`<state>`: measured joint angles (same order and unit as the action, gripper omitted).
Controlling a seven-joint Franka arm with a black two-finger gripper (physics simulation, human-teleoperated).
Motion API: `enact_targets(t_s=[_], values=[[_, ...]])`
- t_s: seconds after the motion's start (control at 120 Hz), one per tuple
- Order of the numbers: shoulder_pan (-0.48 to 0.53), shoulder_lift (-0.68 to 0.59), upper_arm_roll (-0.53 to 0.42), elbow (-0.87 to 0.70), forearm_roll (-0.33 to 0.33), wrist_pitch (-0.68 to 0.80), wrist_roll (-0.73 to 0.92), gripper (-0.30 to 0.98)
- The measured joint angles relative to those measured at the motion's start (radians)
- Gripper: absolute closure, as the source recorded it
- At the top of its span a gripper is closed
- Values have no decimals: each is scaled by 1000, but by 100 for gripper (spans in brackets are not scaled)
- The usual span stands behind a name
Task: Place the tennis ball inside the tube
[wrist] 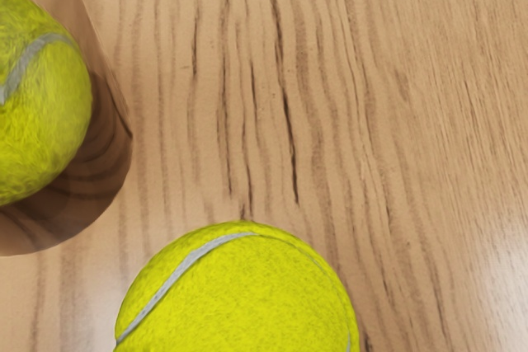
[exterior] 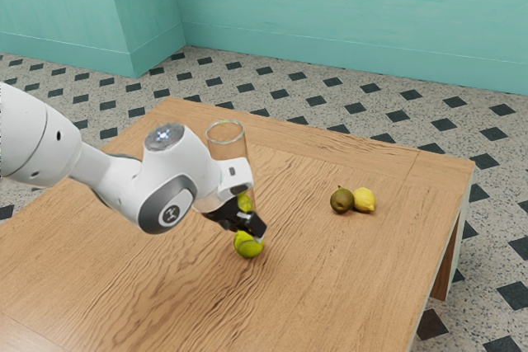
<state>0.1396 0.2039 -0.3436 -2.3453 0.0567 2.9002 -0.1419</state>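
Note:
My gripper (exterior: pixel 254 227) is low over the table, right at the upper side of a tennis ball (exterior: pixel 248 246), partly covering it. In the wrist view that tennis ball (wrist: pixel 239 294) is large at the lower edge, apart from the tube. The clear tube (exterior: pixel 225 139) stands upright behind my hand, its middle partly hidden by the arm. A second tennis ball (exterior: pixel 245 203) shows through its wall; the wrist view has this inner ball (wrist: pixel 37 109) inside the tube (wrist: pixel 107 179) too.
On the wooden table (exterior: pixel 330 278), a dark greenish-brown fruit (exterior: pixel 341 200) and a lemon (exterior: pixel 364 199) lie side by side toward the exterior view's right, well away from my hand. The table's far edge runs behind the tube.

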Motion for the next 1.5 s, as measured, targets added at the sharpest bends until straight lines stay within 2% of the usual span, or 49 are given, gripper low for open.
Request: enact_targets(t_s=[0.883, 1.1, 1.283, 1.408, 1.5], values=[[0, 140, 19, 69, 22, 27, 51, 0], [0, 150, 19, 75, 15, 27, 55, 19], [0, 147, 19, 74, 13, 26, 57, 29], [0, 123, 19, 66, 14, 24, 56, 35], [-6, 59, 16, 42, 14, 18, 55, 40]])
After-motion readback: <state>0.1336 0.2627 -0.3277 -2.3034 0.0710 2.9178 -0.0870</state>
